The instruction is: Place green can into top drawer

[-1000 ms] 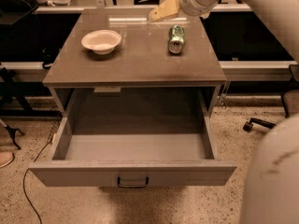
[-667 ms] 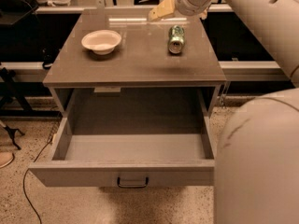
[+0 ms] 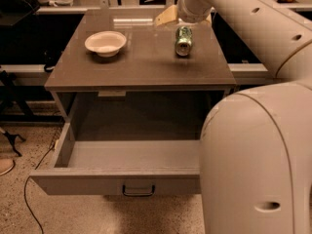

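We see the green can [image 3: 184,40] lying on its side on the cabinet top [image 3: 141,67], right of centre, well in from the edges. Its long axis runs front to back, with a silver end facing the front edge, and its pale markings are unreadable. The gripper [image 3: 168,17] hovers over the cabinet top's back edge; it is open. The top drawer [image 3: 97,182] stands pulled out below the cabinet top's front edge.

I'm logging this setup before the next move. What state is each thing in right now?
green can: lying on its side on the cabinet top, not held.
top drawer: pulled open; nothing in the part that shows.
white bowl: upright on the cabinet top, looks empty.
gripper: above the far edge of the cabinet top, just behind the can, not on it.
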Controlling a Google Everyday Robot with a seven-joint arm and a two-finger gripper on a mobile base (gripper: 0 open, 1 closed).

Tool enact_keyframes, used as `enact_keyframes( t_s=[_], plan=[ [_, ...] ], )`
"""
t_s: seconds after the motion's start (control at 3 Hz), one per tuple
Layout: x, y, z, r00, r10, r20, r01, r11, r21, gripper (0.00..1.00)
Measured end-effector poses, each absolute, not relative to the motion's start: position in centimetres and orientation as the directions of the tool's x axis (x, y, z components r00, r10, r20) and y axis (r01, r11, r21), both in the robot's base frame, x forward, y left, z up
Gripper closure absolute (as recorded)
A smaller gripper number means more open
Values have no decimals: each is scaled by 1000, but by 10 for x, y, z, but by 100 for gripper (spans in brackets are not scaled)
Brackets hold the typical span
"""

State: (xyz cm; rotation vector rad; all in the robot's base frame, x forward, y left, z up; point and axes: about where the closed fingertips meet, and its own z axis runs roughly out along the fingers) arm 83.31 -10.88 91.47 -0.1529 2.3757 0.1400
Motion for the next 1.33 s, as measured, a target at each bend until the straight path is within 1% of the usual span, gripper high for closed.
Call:
enact_keyframes(
  t_s=[0.67, 1.0, 1.33],
  plan=[
    [862, -101, 862, -763, -40, -645, -119, 990, 79, 0],
    [869, -98, 840, -780, -31, -625, -114, 989, 93, 19],
    [868, -100, 840, -774, -34, -632, -128, 986, 103, 42]
  ],
)
